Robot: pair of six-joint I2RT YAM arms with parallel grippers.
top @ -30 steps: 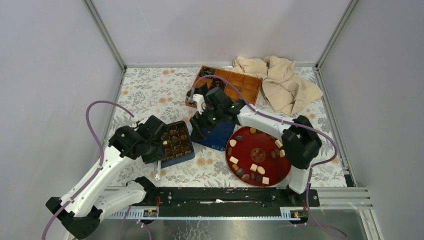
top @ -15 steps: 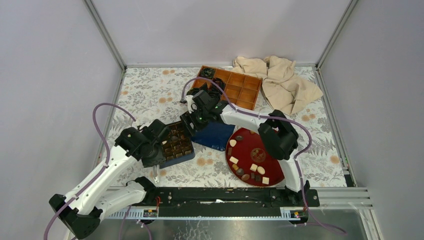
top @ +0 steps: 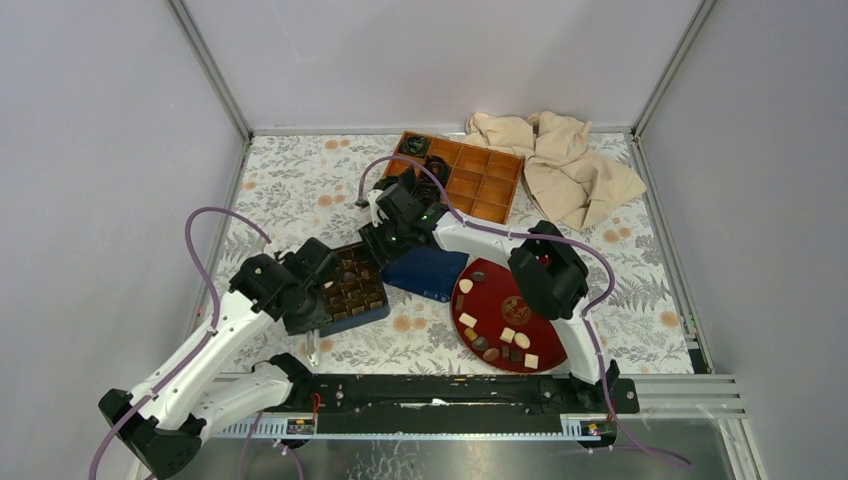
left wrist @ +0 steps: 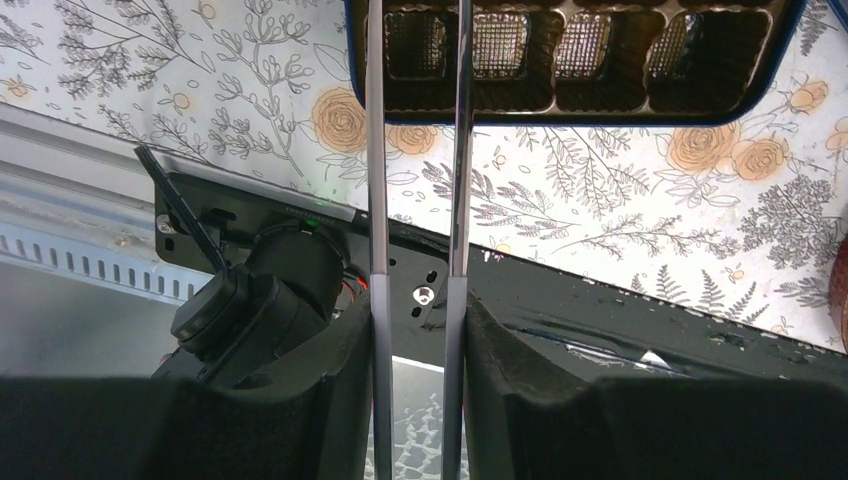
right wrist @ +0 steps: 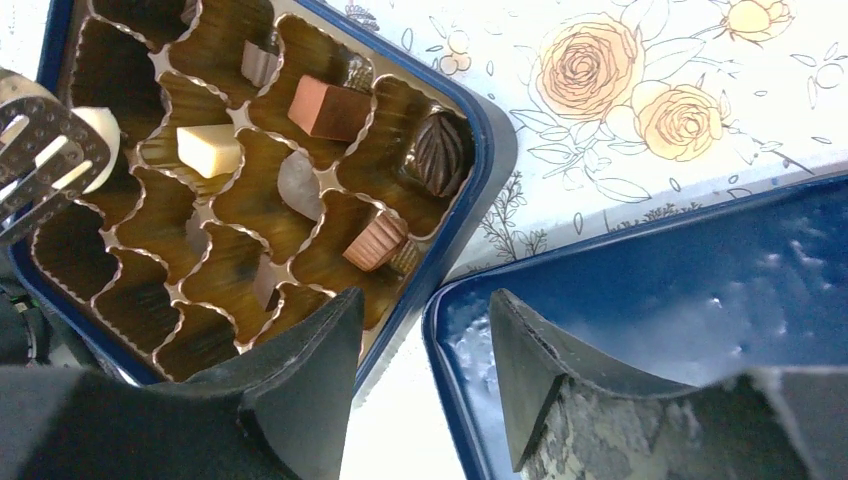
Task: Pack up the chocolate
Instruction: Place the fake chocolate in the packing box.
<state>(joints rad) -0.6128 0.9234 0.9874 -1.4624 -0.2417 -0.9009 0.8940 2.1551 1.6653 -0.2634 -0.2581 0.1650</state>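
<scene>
We see the left gripper (left wrist: 417,310) clamped on a pair of metal tongs (left wrist: 377,150), whose two strips run out between its fingers to the near edge of the blue box (right wrist: 500,150). In the right wrist view a perforated tong tip sits against a cream candy (right wrist: 100,135) at the left side of the box's brown tray; we cannot tell if the candy is pinched or just touched. The chocolate (right wrist: 325,108) is in two places: a few pieces lie in the tray's cells (a white bar, a mid-brown square, a dark ribbed oval, a fluted brown one) with many cells bare, and many more lie scattered on the red plate (top: 492,300) to the right. The right gripper (right wrist: 422,300) hangs low over the gap where the box meets the blue lid (right wrist: 650,300) just beside it, jaws apart, nothing between them. At the back of the floral table (top: 300,180) there's an orange divider tray (top: 480,185) with black paper cups (top: 413,145) in its left cells and a beige cloth (top: 565,165) bunched to its right
</scene>
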